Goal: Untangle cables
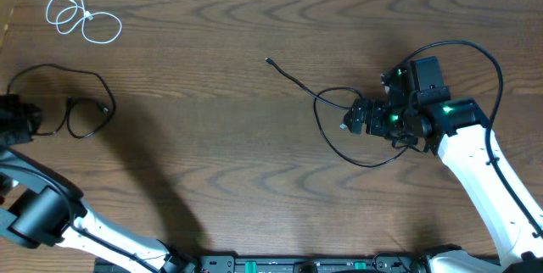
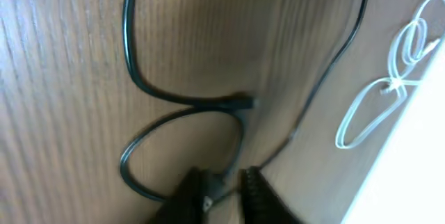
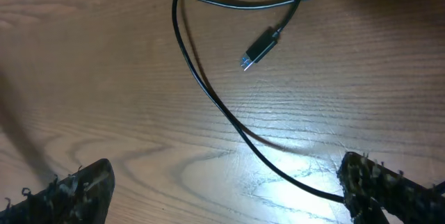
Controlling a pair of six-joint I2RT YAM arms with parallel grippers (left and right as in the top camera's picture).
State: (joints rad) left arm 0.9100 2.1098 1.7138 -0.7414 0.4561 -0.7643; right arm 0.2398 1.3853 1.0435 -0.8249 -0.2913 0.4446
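three cables point(image 1: 87, 19) lie well apart, so separating looks done; loops are left. long black cable point(image 1: 293, 79) curves ahead of the right pincer point(image 3: 226, 175), spread wide, empty. second black cable point(image 2: 127, 29) passes between the left pincer's point(image 2: 226, 186) narrowly parted jaws. white cable point(image 2: 361, 109) coils beyond that pincer.

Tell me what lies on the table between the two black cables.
Nothing. In the overhead view, the table between the left black cable and the right black cable is bare wood.
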